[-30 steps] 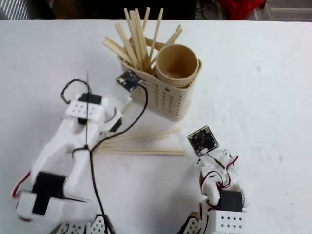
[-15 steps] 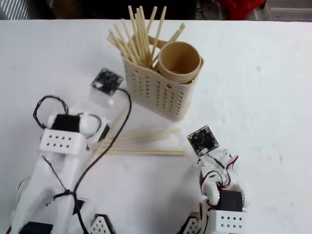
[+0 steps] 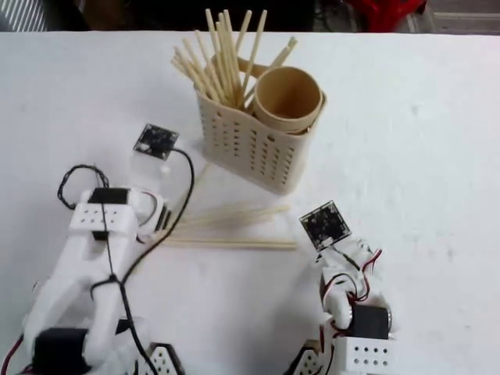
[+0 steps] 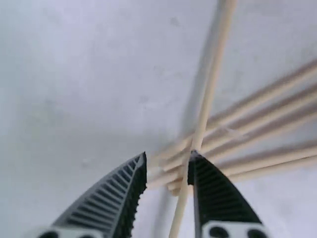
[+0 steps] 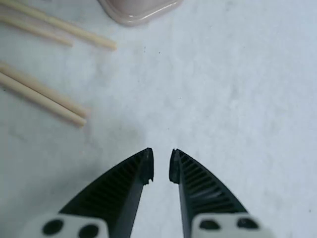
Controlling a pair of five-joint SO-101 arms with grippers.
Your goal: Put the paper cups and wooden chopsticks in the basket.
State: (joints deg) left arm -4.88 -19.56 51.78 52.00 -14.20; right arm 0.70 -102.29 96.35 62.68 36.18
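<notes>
A cream perforated basket [image 3: 254, 152] stands at the middle back with several wooden chopsticks [image 3: 223, 58] and a paper cup [image 3: 287, 98] upright in it. More loose chopsticks [image 3: 234, 226] lie on the table in front of it. My left gripper [image 3: 162, 225] is at their left ends. In the left wrist view it [image 4: 167, 166] is open, with the stick ends [image 4: 166, 174] between its fingers and one stick [image 4: 208, 94] crossing over the rest. My right gripper [image 5: 161, 166] is shut but for a slit and holds nothing, a little off the sticks' other ends [image 5: 54, 101].
The basket's base [image 5: 138, 10] shows just beyond the right gripper. A black cable [image 3: 183, 195] loops from the left arm across the table beside the loose chopsticks. The right arm [image 3: 351, 301] sits folded at the front right. White table [image 3: 422, 156] lies open to the right.
My left arm drew back from the basket's left rim toward the front and came down at the loose chopsticks' left ends. The basket shifted slightly. The right arm stayed still.
</notes>
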